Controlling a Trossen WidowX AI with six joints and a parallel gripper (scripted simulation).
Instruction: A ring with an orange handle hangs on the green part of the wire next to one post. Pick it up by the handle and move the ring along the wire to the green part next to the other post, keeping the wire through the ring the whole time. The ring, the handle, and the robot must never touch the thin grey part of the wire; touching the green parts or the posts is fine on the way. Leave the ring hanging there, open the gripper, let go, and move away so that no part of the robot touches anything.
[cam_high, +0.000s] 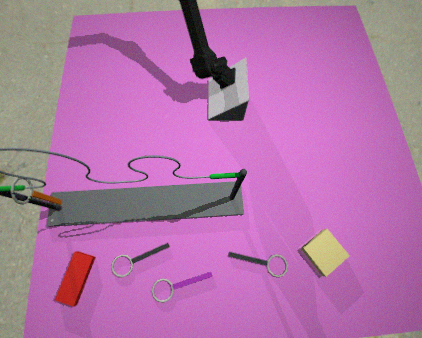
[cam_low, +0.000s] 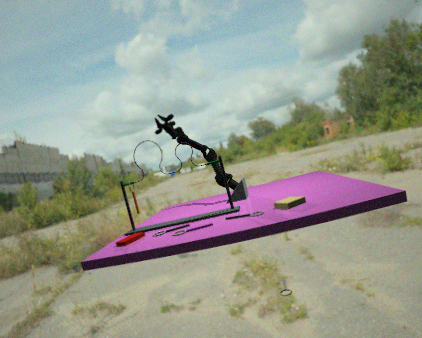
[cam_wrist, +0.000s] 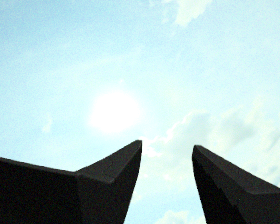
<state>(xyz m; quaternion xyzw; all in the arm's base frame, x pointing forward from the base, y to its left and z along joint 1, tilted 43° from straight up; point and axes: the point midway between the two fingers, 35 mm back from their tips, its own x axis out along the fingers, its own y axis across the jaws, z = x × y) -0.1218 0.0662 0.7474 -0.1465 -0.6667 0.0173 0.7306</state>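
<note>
The orange handle (cam_high: 47, 197) (cam_low: 136, 202) hangs down from its ring at the green part (cam_high: 8, 189) (cam_low: 128, 183) beside the left post (cam_low: 128, 207). The wire passes through the ring. The grey wire (cam_high: 153, 157) (cam_low: 148, 141) winds in bends to the other green part (cam_high: 225, 176) (cam_low: 213, 162) at the right post (cam_high: 237, 186) (cam_low: 226, 182). My gripper (cam_low: 158, 123) (cam_wrist: 166, 148) is partly open, with nothing between its fingers. It is high in the air, above the wire's level and away from the handle; only sky shows beyond the fingers. It is outside the top view.
A grey base (cam_high: 145, 204) carries the posts. In front lie a red block (cam_high: 75, 279) (cam_low: 130, 239), loose rings with dark handles (cam_high: 151, 253) (cam_high: 247, 258), one with a purple handle (cam_high: 192, 280), and a yellow block (cam_high: 326, 252) (cam_low: 289, 202). A grey wedge (cam_high: 229, 102) stands by the arm's base.
</note>
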